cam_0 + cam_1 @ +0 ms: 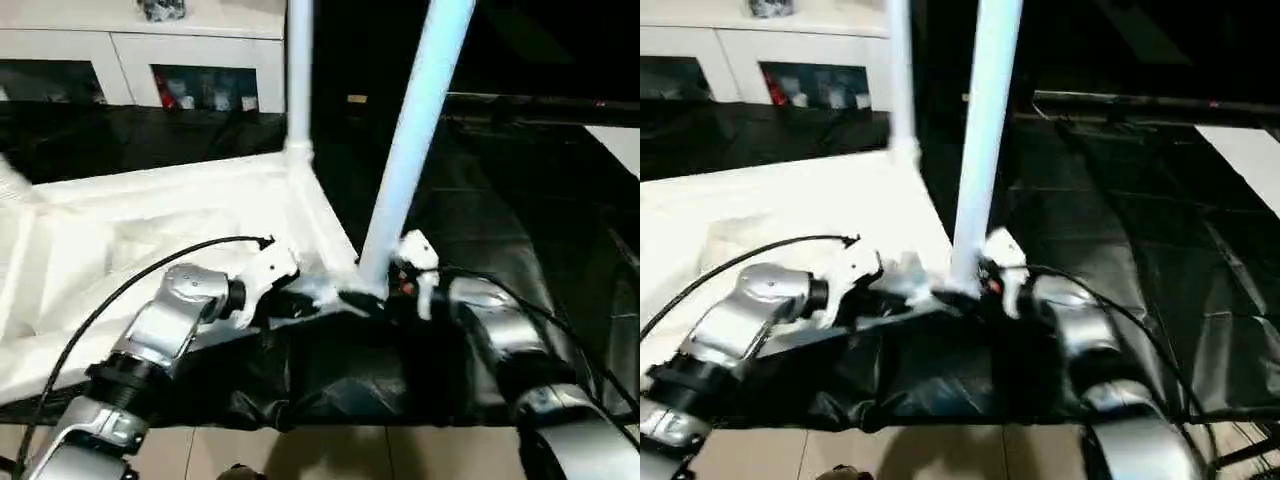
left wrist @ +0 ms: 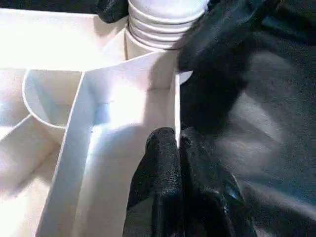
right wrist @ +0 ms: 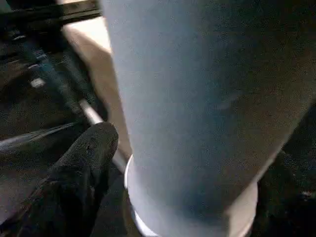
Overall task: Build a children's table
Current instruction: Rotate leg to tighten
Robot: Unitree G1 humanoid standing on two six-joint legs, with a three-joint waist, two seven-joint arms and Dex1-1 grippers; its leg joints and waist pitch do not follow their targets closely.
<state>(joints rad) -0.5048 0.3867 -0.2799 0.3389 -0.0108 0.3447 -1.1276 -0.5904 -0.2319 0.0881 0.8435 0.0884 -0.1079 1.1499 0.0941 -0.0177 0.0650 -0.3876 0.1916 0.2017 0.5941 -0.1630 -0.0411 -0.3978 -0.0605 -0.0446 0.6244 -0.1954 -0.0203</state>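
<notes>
White table top lies upside down on black tabletop. Two legs up: far leg, near leg. Left jaws pinch the top's rim; right jaws wide around near leg's base. Other legs probably left.

The ribbed plastic tabletop and its two tapered tube legs are white, the near leg looking pale blue, sitting on a glossy black table cover, with silver forearms and black fingers.
</notes>
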